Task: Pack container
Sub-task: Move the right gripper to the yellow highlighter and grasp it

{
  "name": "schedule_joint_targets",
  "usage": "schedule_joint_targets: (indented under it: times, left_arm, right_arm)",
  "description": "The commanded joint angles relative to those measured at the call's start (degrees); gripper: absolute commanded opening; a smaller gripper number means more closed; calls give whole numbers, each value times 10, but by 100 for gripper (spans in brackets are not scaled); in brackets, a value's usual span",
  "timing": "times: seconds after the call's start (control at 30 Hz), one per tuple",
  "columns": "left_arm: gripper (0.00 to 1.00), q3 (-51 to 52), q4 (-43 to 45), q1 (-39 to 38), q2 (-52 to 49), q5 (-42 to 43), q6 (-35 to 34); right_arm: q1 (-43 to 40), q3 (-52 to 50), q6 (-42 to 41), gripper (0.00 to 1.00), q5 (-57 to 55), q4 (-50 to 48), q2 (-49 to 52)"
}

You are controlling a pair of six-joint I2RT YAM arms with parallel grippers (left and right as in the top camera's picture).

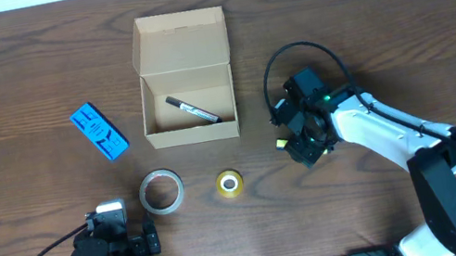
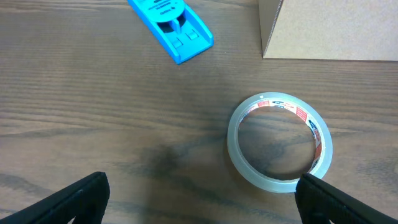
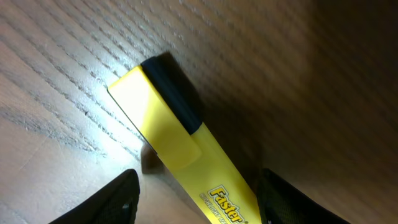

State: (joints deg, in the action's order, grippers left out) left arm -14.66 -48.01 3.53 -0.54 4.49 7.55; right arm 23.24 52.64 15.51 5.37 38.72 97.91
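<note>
The container [image 1: 194, 135], a tan cardboard box with its flap lid open at the back, stands at the table's middle; a black marker [image 1: 194, 110] lies inside. Its corner shows in the left wrist view [image 2: 329, 28]. My right gripper [image 1: 306, 144] is down at the table right of the box, open, its fingers [image 3: 196, 199] on either side of a yellow highlighter [image 3: 168, 134] with a black cap; a gap shows at the left finger. The highlighter's tip [image 1: 281, 144] pokes out in the overhead view. My left gripper [image 1: 128, 230] is open and empty at the front left [image 2: 199, 202].
A clear tape roll [image 1: 161, 192] lies flat in front of the box, close to my left gripper's right finger [image 2: 280, 142]. A small yellow tape roll [image 1: 229, 183] lies to its right. A flat blue packet [image 1: 99, 131] lies left of the box [image 2: 171, 28].
</note>
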Motion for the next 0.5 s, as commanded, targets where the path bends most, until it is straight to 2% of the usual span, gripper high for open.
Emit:
schedule_joint_targets:
  times: [0.0,0.23,0.47]
  left_arm:
    - [95,4,-30,-2,3,-6,2]
    - [95,4,-30,-2,3,-6,2]
    - [95,4,-30,-2,3,-6,2]
  right_arm:
    - [-3,-4,-47,59,0,9,7]
    - [-2,-6,-109,52,0,28,7]
    - [2,-11,-149,32,0,29,7]
